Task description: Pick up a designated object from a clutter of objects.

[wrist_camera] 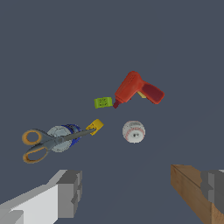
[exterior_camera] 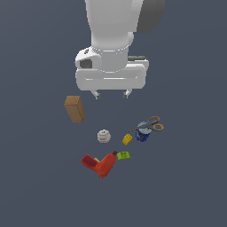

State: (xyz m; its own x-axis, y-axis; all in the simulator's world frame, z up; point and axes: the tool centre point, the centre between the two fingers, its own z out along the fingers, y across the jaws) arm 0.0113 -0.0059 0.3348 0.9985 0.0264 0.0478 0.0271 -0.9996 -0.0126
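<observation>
Risk: our gripper (exterior_camera: pixel 111 94), jaws apart and empty, could topple the can (exterior_camera: pixel 142 134) beneath the scissors (exterior_camera: pixel 150 125), shifting them.

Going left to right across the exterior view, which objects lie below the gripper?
Brown box → red power drill → white baseball → yellow block → scissors. Green-yellow piece and can overlap others in order, so omitted.
</observation>
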